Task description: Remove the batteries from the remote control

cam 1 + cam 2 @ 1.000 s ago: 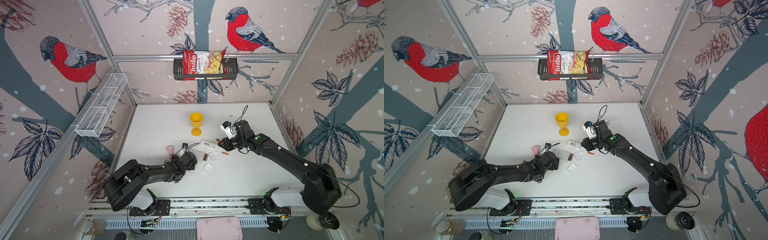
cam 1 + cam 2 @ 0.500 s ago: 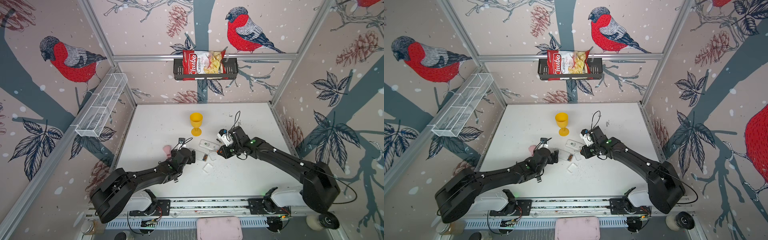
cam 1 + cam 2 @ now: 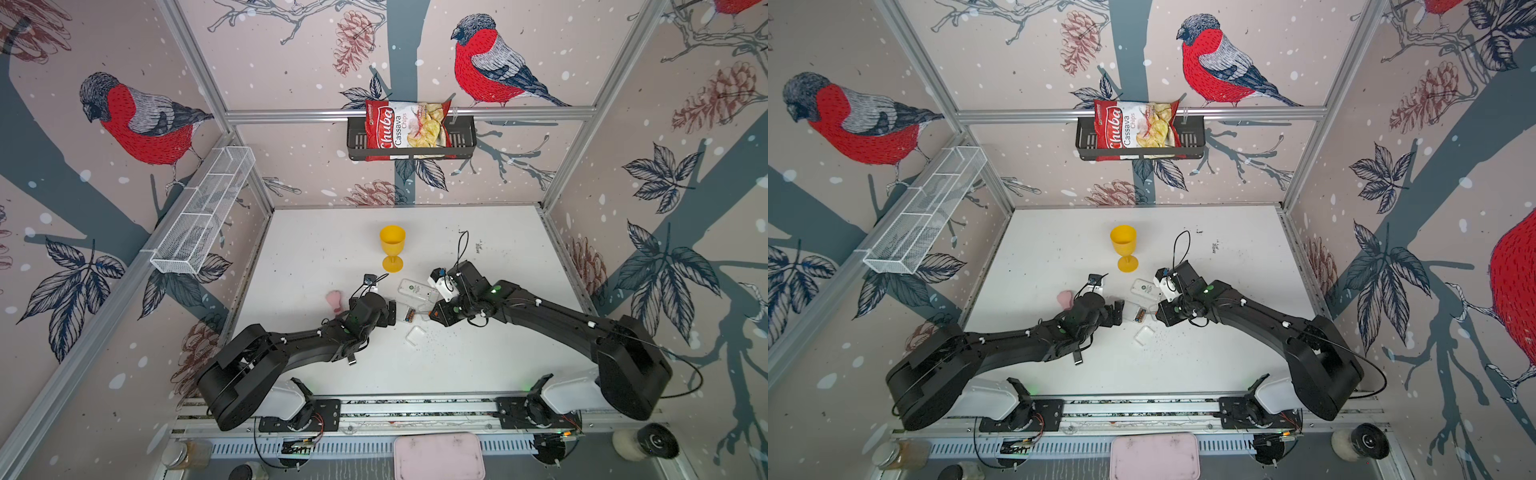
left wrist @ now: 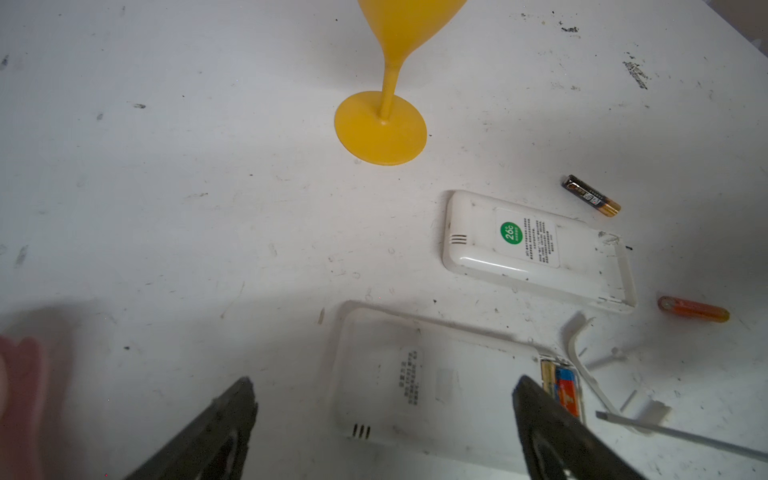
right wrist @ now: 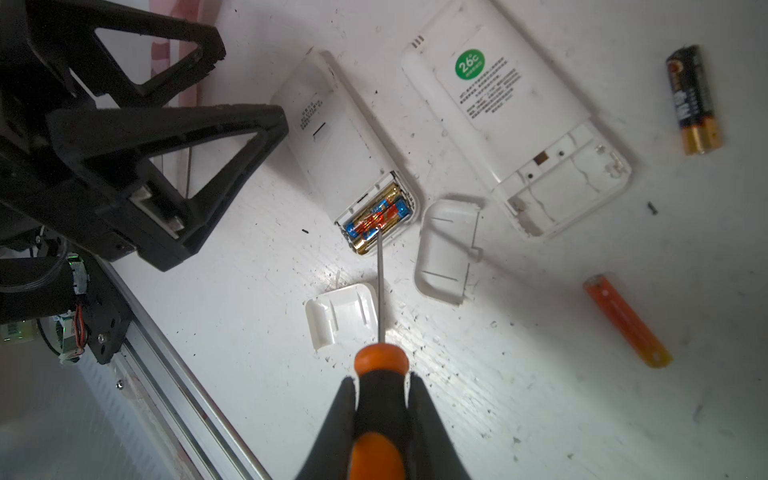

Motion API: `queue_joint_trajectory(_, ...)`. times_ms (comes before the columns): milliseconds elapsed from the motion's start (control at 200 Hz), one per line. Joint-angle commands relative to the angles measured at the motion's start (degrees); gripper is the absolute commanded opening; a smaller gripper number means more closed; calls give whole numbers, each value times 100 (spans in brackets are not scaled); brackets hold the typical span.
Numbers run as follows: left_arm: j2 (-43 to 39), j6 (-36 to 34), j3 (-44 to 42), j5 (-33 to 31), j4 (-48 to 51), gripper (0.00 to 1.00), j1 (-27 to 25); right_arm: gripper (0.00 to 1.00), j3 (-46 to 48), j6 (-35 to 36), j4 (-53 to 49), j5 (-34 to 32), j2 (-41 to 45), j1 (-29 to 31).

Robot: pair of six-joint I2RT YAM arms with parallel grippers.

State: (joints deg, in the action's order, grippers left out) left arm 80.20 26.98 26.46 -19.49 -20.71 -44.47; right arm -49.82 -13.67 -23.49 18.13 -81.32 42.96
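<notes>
A white remote control lies back up with its compartment open, and two batteries sit inside it. My right gripper is shut on the orange-and-black screwdriver, whose tip hovers close to those batteries. My left gripper is open, its jaws standing either side of the remote's closed end without touching it. A black-and-gold battery and an orange battery lie loose on the table. In both top views the two grippers face each other across the remote.
A second white remote with a green sticker lies beside the first, its compartment empty. Two white covers lie near the screwdriver shaft. A yellow goblet stands behind, and a pink object lies left of my left gripper.
My left arm has stretched out and brought its open gripper up to the remote. My right gripper has come down and back towards me, bringing the screwdriver tip to the battery compartment.
</notes>
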Motion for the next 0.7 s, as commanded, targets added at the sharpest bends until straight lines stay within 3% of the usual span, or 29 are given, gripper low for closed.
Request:
queue_joint_trajectory(0, 138, -33, 86, 67, -309, 95, 12, 0, -34, -28, 203, 62, -96, 9)
queue_joint_trajectory(265, 437, -15, 114, 105, -495, 93, 65, 0, -72, 5, 258, 59, -332, 4)
queue_joint_trajectory(695, 777, 34, 91, 352, -716, 89, 78, 0, -108, 60, 51, 15, 54, -87)
